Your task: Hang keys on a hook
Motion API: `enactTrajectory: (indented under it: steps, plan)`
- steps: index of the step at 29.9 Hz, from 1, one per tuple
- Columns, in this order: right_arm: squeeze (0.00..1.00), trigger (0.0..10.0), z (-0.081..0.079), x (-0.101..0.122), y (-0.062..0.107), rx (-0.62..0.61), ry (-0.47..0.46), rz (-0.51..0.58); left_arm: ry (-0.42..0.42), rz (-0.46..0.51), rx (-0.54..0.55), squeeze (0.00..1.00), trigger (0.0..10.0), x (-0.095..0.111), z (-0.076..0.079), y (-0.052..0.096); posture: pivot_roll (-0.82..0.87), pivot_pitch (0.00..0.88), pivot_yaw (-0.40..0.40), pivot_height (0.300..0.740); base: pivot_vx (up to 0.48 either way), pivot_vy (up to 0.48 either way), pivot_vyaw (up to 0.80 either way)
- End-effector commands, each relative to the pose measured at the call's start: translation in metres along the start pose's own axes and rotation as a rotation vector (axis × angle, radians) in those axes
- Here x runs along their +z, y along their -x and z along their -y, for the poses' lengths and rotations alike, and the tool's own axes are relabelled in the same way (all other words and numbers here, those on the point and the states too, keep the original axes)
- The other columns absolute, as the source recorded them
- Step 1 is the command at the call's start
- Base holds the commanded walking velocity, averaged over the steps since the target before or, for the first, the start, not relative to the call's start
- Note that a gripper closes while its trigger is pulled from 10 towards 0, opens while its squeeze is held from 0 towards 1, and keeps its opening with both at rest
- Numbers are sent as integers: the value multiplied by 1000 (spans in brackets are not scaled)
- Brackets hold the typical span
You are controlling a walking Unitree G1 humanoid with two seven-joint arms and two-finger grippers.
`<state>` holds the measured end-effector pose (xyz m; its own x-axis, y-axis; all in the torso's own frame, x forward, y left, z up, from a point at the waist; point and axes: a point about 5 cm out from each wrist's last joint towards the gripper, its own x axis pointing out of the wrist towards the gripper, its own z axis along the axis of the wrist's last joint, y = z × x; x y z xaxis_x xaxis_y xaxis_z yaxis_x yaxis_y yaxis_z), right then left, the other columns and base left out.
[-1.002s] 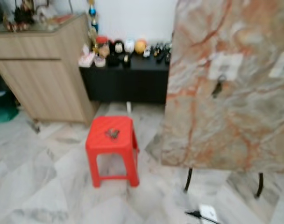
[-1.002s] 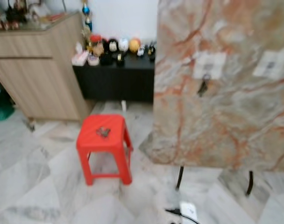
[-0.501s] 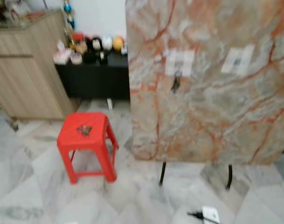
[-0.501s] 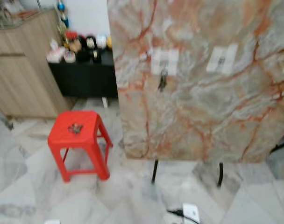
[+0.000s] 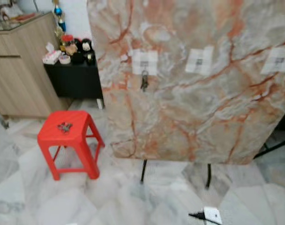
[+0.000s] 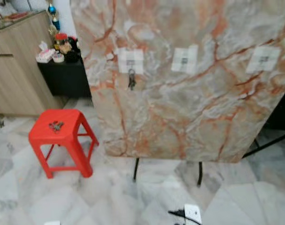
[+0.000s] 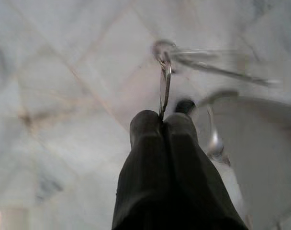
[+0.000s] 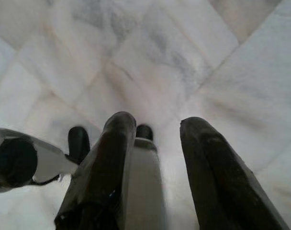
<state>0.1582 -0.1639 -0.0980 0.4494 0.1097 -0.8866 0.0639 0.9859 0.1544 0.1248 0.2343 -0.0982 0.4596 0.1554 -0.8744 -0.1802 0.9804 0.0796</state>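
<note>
Marble slab (image 5: 198, 93), veined in orange, stands upright on thin black legs across the middle and right. Three white hook plates sit along its upper part; a bunch of keys (image 5: 144, 80) hangs from the leftmost hook (image 5: 145, 62). The left end effector (image 7: 163, 120) hangs over the pale tiled floor (image 7: 64, 72), fingers pinched together on a key ring (image 7: 164, 81). The right end effector (image 8: 157, 129) hangs with fingers apart, holding nothing. To the left, a red stool (image 5: 67, 136) carries another small bunch of keys (image 5: 64, 126).
</note>
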Motion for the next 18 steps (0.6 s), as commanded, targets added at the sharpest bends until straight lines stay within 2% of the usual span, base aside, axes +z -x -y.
enactTrajectory:
  steps: [1,4,11,13,18]
  plan:
    - [0,10000,2,4,0,-3,2,8,-1,2,1,0,10000,1,0,0,96,0,-12,723,0,-409,0]
    - [0,10000,2,4,0,-5,0,8,-2,2,4,0,10000,1,-1,0,101,0,-15,723,0,-407,0]
    - [0,10000,3,6,0,-9,-1,8,8,19,2,0,10000,2,1,0,104,0,-20,723,0,0,0]
    - [0,10000,3,7,0,-8,-1,11,39,28,14,0,10000,2,1,0,102,0,-21,723,0,0,0]
    - [0,10000,3,9,0,-8,1,15,21,34,-11,0,10000,5,4,-1,102,12,-23,723,58,0,0]
